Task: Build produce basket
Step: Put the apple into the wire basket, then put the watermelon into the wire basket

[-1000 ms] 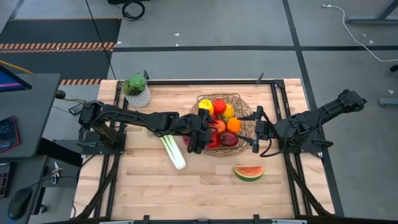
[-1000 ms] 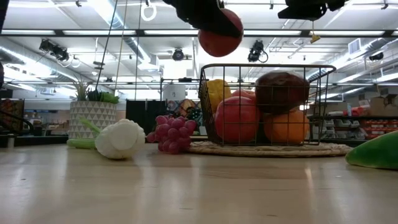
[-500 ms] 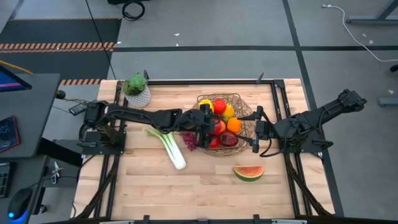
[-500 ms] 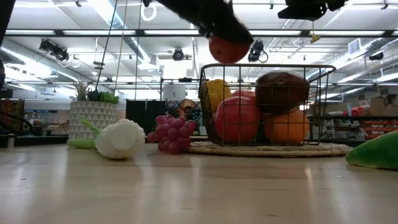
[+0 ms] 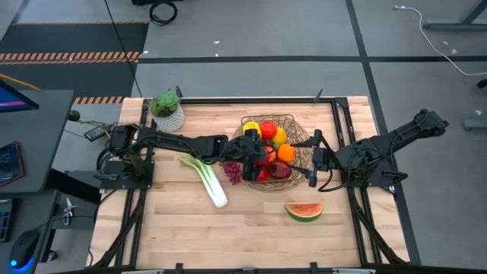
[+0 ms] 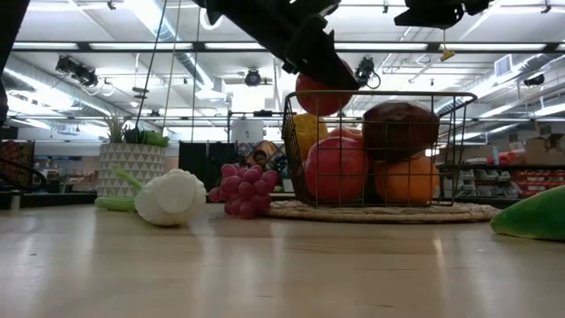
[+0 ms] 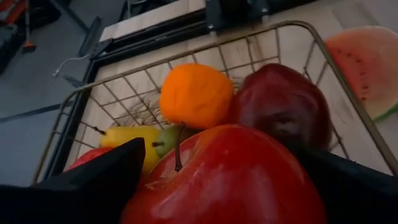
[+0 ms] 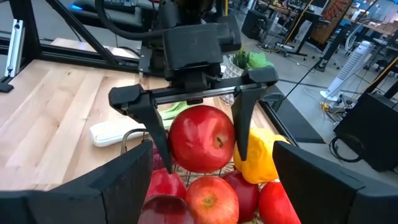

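The wire basket point(image 5: 301, 137) sits on a woven mat at the table's far middle. It holds a yellow pepper point(image 8: 258, 155), an orange, red apples and a dark red apple point(image 7: 283, 102). My left gripper point(image 5: 256, 157) is over the basket's left part, shut on a red apple point(image 8: 200, 138). My right gripper point(image 5: 312, 164) waits open just right of the basket. Purple grapes point(image 5: 232, 172), a leek point(image 5: 207, 179) and a watermelon slice point(image 5: 304, 211) lie on the table. My left gripper pinches the red apple point(image 7: 230, 174) between its two fingers point(image 8: 152, 127), one on each side of it. The fingers come slanting down from the table's left. The apple is lifted, its stem point(image 7: 178, 149) toward the table's right, hanging at the basket's rim height point(image 6: 320, 93) just above the fruit inside.
A small white pot with a green plant point(image 5: 167, 111) stands at the table's far left corner. Black frame rails run along the table's left and right edges. Bare wood lies along the near half of the table.
My left gripper has come down over the basket's left part, bringing the apple to rim height. It has stayed shut on the apple.
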`<action>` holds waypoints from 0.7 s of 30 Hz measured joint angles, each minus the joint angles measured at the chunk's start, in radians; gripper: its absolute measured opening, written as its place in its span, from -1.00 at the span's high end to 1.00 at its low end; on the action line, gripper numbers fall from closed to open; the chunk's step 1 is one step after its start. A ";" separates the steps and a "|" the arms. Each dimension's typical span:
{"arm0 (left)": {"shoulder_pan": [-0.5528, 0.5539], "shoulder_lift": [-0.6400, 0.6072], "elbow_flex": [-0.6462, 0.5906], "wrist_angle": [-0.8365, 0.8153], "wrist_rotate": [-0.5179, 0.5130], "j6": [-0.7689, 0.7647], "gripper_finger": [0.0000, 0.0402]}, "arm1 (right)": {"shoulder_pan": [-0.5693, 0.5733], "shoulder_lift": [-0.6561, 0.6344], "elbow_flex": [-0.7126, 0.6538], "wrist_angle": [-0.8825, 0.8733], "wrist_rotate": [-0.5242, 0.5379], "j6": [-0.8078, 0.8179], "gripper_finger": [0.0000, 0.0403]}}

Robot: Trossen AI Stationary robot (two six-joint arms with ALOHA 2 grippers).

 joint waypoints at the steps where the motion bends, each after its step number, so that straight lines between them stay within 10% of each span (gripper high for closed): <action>1: 0.000 0.000 0.000 0.003 -0.009 -0.006 -0.97 | 0.000 0.000 0.000 0.001 0.000 0.000 -0.66; 21: -0.015 -0.233 -0.001 -0.164 -0.032 0.124 -0.99 | 0.001 0.000 0.000 -0.032 0.000 0.018 -0.66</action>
